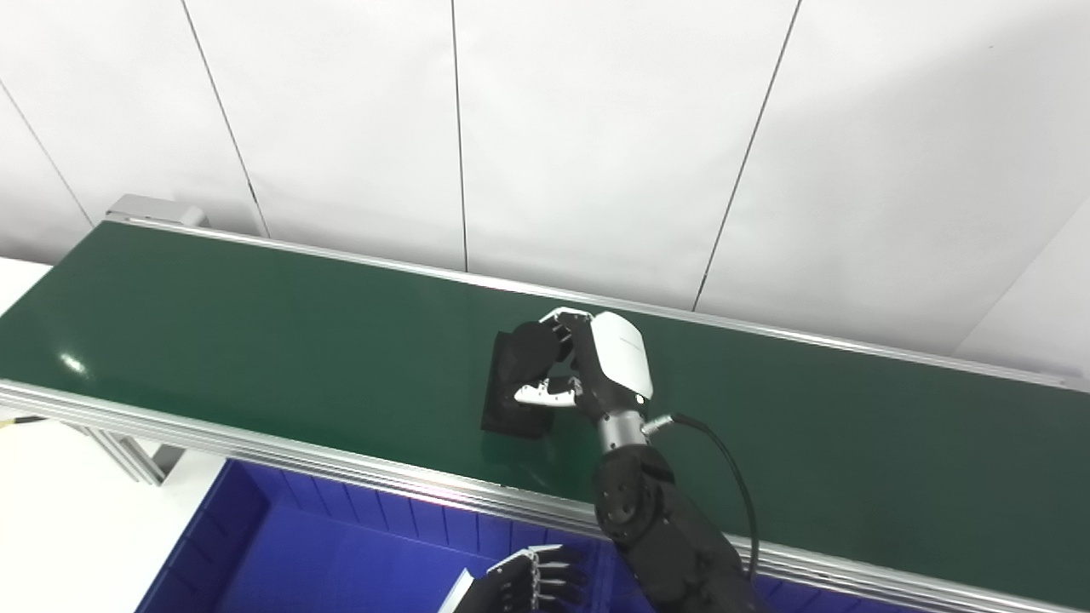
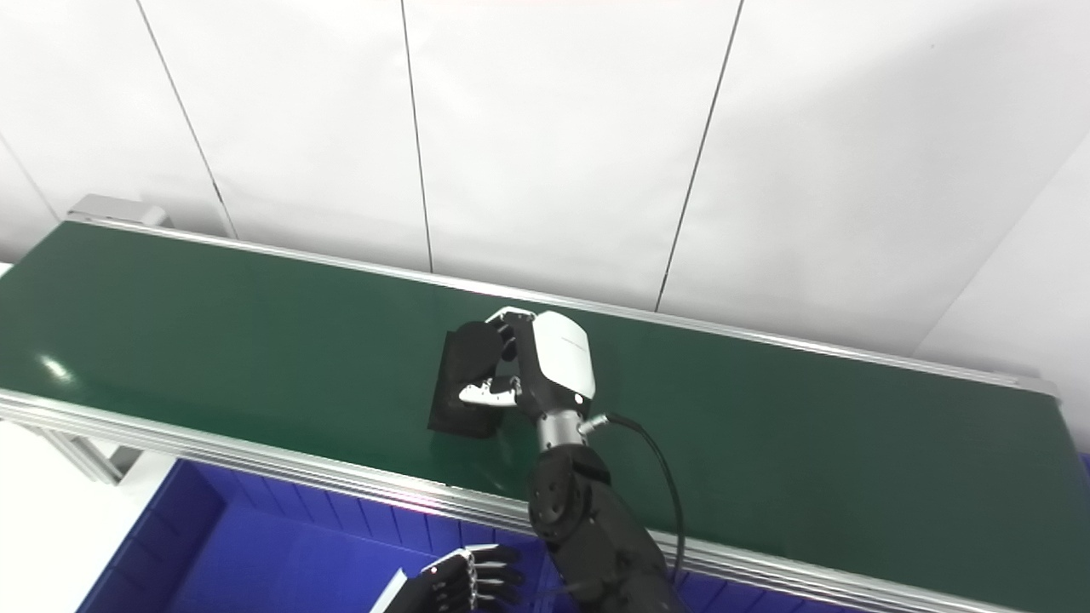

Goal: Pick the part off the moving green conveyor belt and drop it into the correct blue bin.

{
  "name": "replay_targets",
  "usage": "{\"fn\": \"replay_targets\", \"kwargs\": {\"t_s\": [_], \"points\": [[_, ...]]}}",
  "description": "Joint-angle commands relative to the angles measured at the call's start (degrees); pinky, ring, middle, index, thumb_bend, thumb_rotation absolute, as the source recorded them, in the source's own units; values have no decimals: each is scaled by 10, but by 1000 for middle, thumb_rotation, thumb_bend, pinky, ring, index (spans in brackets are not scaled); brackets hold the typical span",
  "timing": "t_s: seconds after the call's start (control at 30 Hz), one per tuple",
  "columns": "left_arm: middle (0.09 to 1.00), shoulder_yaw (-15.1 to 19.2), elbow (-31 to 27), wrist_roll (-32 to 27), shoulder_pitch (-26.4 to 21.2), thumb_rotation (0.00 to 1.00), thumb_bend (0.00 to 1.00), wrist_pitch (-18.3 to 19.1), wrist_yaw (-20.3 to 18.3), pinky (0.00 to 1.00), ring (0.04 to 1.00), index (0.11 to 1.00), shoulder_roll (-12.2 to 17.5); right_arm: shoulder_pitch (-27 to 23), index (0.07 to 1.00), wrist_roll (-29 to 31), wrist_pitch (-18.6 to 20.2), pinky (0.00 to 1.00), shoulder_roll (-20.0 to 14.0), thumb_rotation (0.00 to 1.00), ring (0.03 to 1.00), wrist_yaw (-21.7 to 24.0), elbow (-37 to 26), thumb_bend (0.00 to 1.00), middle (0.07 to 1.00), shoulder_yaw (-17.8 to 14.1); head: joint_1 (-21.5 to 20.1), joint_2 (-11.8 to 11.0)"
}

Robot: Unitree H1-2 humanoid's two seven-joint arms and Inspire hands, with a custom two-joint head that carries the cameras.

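The black part (image 1: 517,383) sits mid-belt on the green conveyor belt (image 1: 255,349) with the right hand (image 1: 588,362) wrapped around it, unlifted; the blue bin (image 1: 341,553) awaits, left hand (image 1: 528,583) idle, fingers spread.

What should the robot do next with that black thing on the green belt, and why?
Probably lift it straight up. The right hand already has its fingers curled round the black blocky part, which seems to rest on the dark green conveyor belt. The blue plastic bin waits below the near rail.
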Motion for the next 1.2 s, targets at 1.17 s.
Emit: {"fn": "replay_targets", "kwargs": {"t_s": [1.17], "points": [[752, 103, -105, -64, 3, 346, 900, -9, -74, 687, 725, 750, 7, 434, 460, 1, 129, 347, -129, 0, 475, 236, -669, 489, 561, -118, -136, 172]]}}
